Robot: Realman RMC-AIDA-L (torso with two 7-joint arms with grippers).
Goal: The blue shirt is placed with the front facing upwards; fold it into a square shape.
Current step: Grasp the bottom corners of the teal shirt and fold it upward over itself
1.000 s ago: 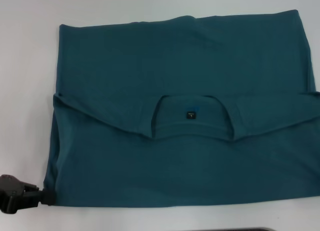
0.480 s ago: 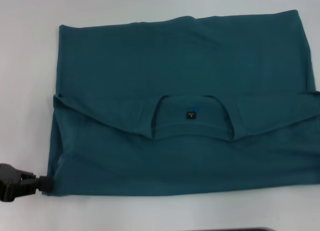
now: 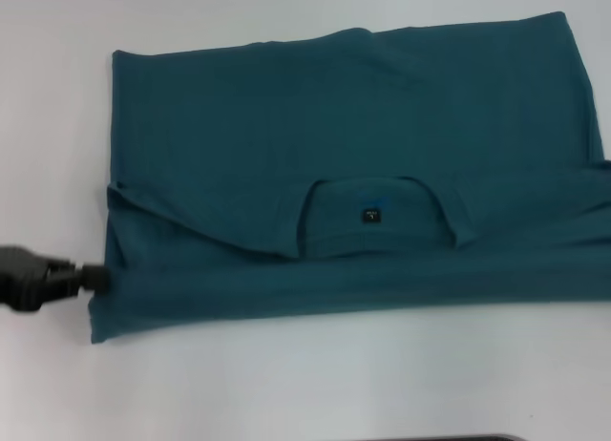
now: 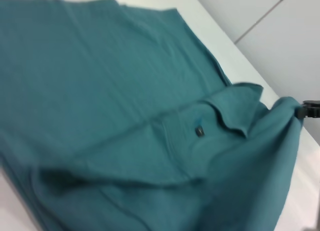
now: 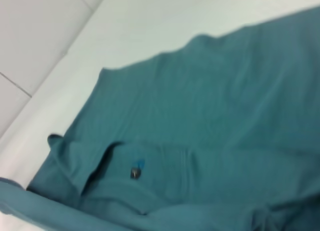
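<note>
The blue shirt [image 3: 344, 126] lies flat on the table, folded, with its collar and small black label [image 3: 370, 215] facing up; the lettering is hidden. My left gripper [image 3: 95, 277] is shut on the shirt's near left edge and holds that edge lifted over the lower part. My right gripper is outside the head view. It shows far off in the left wrist view [image 4: 306, 111], pinching the raised near right edge of the shirt [image 4: 125, 91]. The right wrist view shows the shirt [image 5: 225, 101] and its label [image 5: 135, 172].
The shirt lies on a white table [image 3: 286, 384]. A bare strip of table shows in front of the shirt and to its left [image 3: 48, 126]. A dark object's edge [image 3: 439, 438] sits at the near edge of the head view.
My left gripper has moved away from me with the shirt's near edge, carrying it up over the lower part. The near strip of shirt is narrower and more bare table shows in front.
</note>
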